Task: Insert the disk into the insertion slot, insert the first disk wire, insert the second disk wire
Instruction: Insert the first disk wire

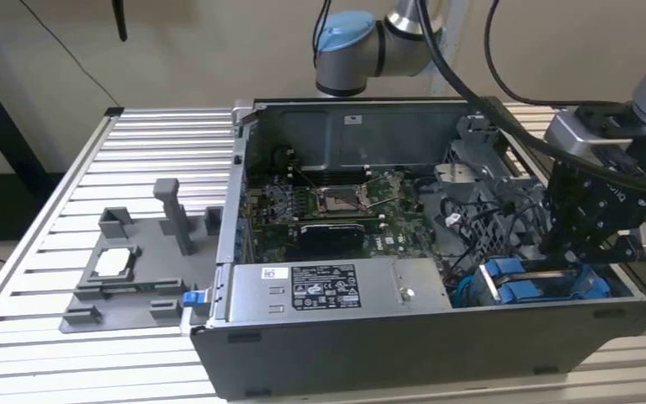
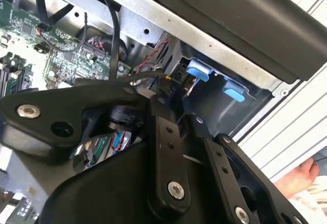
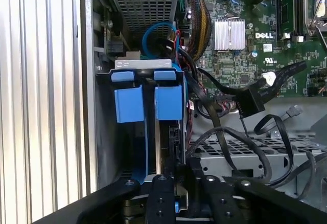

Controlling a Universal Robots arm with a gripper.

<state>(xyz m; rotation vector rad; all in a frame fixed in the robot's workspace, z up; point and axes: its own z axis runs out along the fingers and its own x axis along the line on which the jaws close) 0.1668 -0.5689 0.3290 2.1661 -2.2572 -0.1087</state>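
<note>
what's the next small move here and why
Probably opening the fingers to let go of the disk, then backing away. The gripper is right at the disk's upper edge. The disk stands edge-on inside the slot with its blue tabs lined up, and I cannot tell whether it is fully home. The black wire lies loose beside it, not plugged in.
</note>
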